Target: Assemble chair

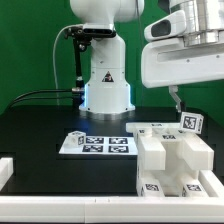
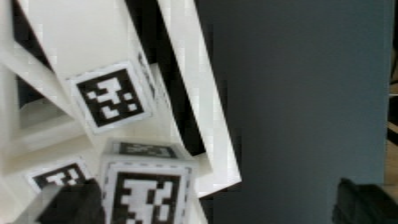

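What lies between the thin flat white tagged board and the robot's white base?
Nothing: in the exterior view, only bare black table separates the white marker board from the white robot base.

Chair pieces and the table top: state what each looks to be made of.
Chair pieces: probably plastic, white with a smooth matte finish, since they are chunky, uniformly coloured blocks. Their black-and-white tags look like printed stickers. Table top: black and matte with a blue glow reflected near the robot's base. Its material cannot be told.
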{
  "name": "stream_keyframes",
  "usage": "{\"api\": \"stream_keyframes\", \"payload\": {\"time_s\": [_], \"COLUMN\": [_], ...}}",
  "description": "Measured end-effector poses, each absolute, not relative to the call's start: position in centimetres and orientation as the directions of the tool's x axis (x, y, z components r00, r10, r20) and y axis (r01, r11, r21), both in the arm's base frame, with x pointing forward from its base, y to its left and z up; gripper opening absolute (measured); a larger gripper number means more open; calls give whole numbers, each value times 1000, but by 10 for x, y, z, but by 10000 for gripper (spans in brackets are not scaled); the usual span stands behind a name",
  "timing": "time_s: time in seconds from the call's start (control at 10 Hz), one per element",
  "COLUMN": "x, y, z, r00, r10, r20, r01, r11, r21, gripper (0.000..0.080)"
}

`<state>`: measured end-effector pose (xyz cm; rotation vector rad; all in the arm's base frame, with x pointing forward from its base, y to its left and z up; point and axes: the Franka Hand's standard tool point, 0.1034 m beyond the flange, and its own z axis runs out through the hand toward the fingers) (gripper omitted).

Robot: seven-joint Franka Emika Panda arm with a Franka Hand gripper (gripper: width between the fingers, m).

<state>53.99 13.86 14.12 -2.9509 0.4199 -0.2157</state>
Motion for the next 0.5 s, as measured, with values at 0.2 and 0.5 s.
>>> {"api": "stream_keyframes", "payload": {"time_s": [0.2,0.5], "x": [537,544], "y": [133,117], "z": [142,150], "r00": [959,960], "r10": [-283,-280], "r20": [2,-9], "r01": [-279,-279], "r11": [-946,-954], "r21": [-167,-111], "gripper": [648,648]}}
